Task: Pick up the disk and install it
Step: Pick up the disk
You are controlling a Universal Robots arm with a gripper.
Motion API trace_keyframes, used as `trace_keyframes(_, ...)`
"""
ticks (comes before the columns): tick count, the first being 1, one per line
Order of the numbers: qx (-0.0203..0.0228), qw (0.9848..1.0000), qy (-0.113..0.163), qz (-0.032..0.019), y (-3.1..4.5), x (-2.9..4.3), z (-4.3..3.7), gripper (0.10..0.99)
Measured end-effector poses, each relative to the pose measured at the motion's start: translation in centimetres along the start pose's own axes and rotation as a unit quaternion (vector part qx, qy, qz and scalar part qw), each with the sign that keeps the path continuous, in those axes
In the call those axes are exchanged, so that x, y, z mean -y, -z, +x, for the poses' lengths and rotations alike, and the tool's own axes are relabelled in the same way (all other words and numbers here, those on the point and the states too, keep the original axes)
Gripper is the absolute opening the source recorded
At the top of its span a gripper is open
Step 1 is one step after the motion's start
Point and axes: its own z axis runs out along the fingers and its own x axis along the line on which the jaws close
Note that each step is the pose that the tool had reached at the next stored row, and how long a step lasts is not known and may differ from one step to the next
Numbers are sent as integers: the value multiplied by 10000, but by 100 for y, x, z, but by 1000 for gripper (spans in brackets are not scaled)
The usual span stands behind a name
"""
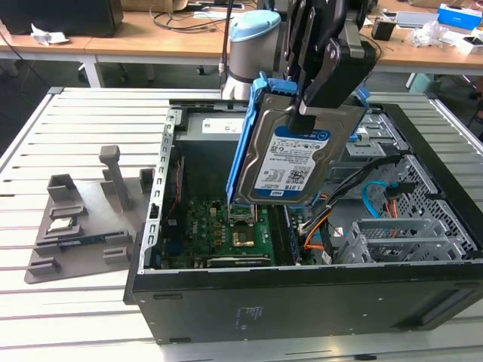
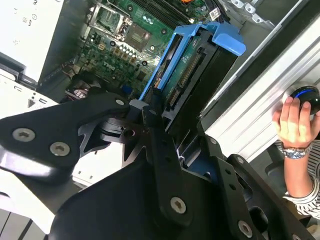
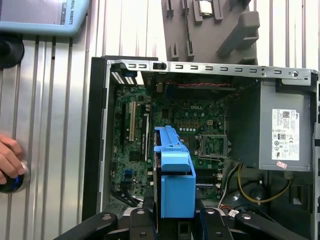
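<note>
The gripper (image 1: 305,118) is hanging over the open case (image 1: 302,302), jaws pinching the disk (image 1: 290,162). Pickup is done; installing is seemingly not yet.

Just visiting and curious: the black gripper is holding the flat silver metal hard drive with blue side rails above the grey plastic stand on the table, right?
Not quite. The black gripper does hold the flat silver hard drive, but above the open black computer case, not the grey plastic stand, which sits beside the case. The exterior view shows it.
</note>
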Motion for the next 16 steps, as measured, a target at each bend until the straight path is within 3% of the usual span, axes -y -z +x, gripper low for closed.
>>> trace_keyframes(16,0,10000,0,0,-33,-7,392,365)
